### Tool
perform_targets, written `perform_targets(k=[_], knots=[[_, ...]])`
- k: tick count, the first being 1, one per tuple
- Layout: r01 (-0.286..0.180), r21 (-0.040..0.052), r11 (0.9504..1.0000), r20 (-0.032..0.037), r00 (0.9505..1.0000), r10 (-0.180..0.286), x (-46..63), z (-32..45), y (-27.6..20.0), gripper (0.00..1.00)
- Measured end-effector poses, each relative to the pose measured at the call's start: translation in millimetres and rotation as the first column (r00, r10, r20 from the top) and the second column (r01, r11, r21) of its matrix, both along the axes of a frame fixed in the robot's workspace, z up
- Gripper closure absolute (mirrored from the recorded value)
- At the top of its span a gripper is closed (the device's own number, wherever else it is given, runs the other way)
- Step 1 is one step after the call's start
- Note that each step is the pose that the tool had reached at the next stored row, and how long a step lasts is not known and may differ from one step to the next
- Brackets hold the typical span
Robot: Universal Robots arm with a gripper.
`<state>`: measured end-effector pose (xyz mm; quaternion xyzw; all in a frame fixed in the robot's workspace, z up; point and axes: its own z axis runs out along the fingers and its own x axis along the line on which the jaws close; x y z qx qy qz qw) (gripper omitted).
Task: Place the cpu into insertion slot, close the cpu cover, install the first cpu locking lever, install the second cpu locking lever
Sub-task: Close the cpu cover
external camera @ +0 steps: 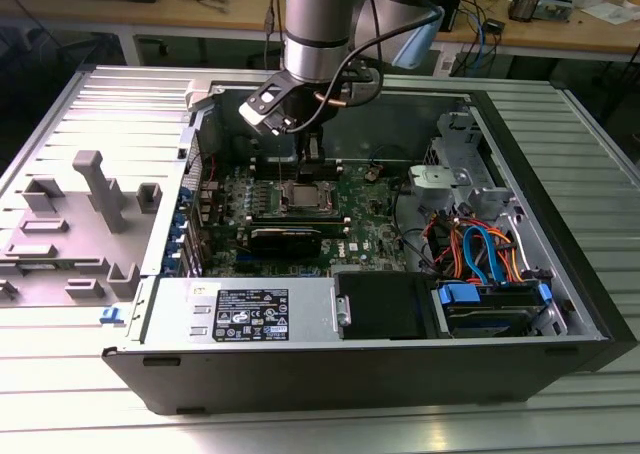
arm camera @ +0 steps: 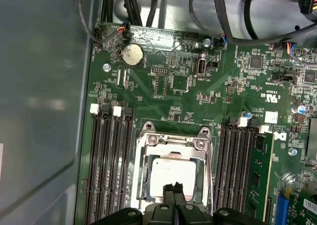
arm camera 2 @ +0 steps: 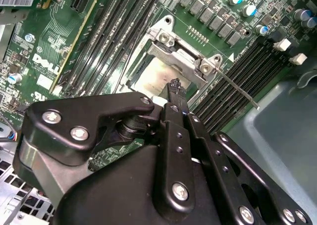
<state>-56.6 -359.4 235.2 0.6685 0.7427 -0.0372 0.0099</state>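
Observation:
The cpu (arm camera: 173,173), a dull silver square, lies in the insertion slot (external camera: 300,196) on the green motherboard. The silvery cpu cover (arm camera: 171,141) stands open at one end of the socket, and the chip's metal top (arm camera 2: 153,79) lies uncovered. One thin wire locking lever (arm camera 2: 240,91) sticks out from the socket's hinge end over the memory slots. My gripper (arm camera: 173,188) hovers just above the chip's edge, its black fingers pressed together with nothing between them. In the exterior view the gripper (external camera: 312,159) hangs over the socket's far side.
Long black memory slots (arm camera: 111,165) flank the socket on both sides. A black graphics card (external camera: 285,239) sits in front of it, with a power supply (external camera: 245,312) at the case's front and bundled cables (external camera: 480,249) at the exterior view's right. The case walls surround everything.

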Motion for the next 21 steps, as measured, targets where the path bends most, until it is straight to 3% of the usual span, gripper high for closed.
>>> perform_targets(k=[13, 21], knots=[[0.000, 0.0000, 1.0000, 0.0000, 1.0000, 0.000, -0.3, 0.0, 0.0, 0.89], [-0.015, 0.0000, 0.9999, 0.0009, 0.9999, 0.015, -11.2, -4.7, 0.0, 0.89]])
